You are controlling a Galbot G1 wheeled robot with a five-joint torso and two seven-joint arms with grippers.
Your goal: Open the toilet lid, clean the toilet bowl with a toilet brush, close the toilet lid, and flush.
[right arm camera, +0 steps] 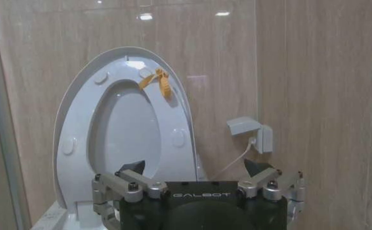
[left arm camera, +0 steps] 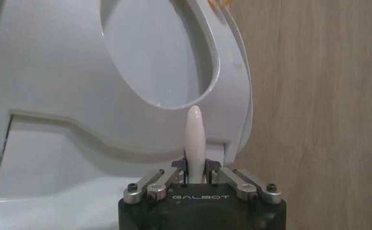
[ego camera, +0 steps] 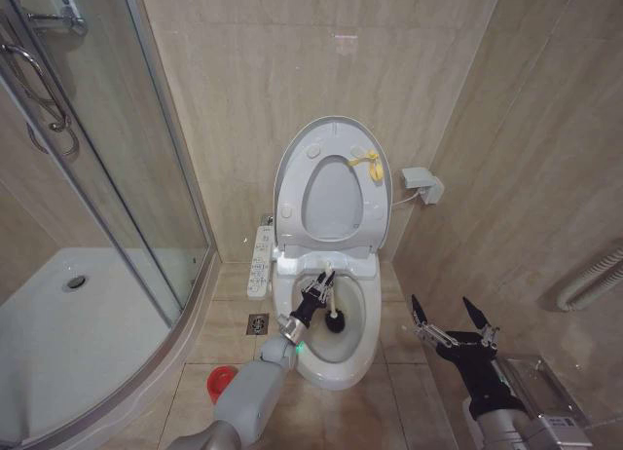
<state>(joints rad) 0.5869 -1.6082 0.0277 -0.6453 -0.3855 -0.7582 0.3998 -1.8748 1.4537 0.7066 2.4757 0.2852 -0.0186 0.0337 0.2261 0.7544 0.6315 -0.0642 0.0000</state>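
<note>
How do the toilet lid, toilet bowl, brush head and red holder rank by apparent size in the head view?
1. toilet lid, raised against the wall.
2. toilet bowl, a little smaller.
3. red holder and the toilet brush head look alike; no ranking. The left gripper holds the brush.

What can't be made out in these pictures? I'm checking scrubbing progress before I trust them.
- Head view: stains in the toilet bowl are too small; the left gripper and brush head cover part.
- Left wrist view: the toilet brush head is hidden behind the gripper body.
- Right wrist view: the bowl is cut off behind the right gripper.
</note>
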